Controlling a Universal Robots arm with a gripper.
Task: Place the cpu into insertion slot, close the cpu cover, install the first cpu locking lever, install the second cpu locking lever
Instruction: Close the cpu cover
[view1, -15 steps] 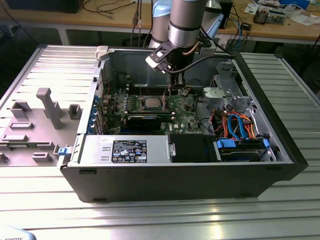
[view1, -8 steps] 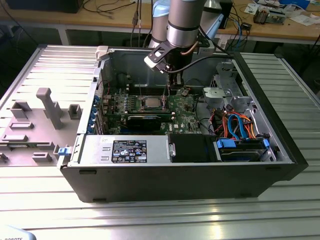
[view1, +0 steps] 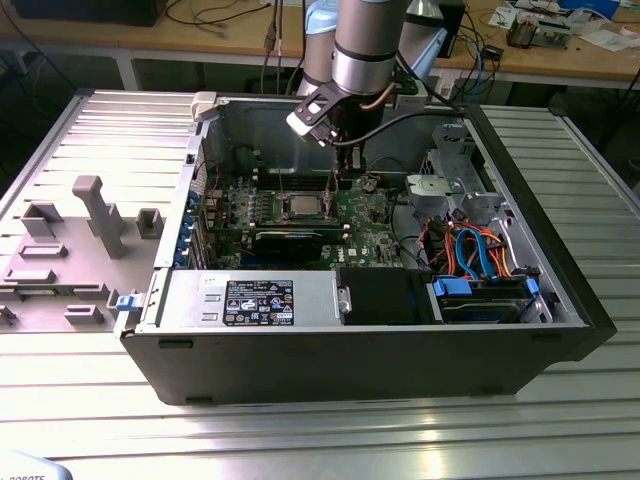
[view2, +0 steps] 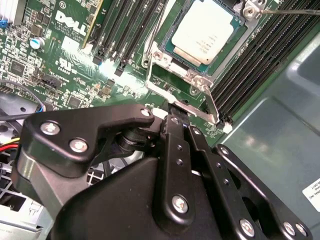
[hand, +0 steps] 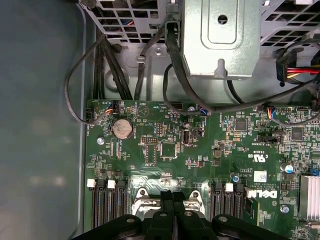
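Where the arm reaches down into the open computer case, my fingers are pressed together. Whether anything thin sits between them I cannot tell. Their tips stand right at the silver rim of the insertion slot, at the side nearest the drive cage.

- The cpu is seated in the slot, dull silver top up. In the exterior view it lies near the middle of the green board, just beside my fingertips.
- The cpu cover stands open beside my fingertips, leaving the chip uncovered.
- One thin lever runs along the slot's rim to a point close beside my fingertips. Latched or free: cannot tell.
- Long black memory slots flank the socket on both sides.
- In the first wrist view a coin cell sits on the board, towards the grey metal drive cage.
- The case lies on its side on the ribbed metal tabletop.
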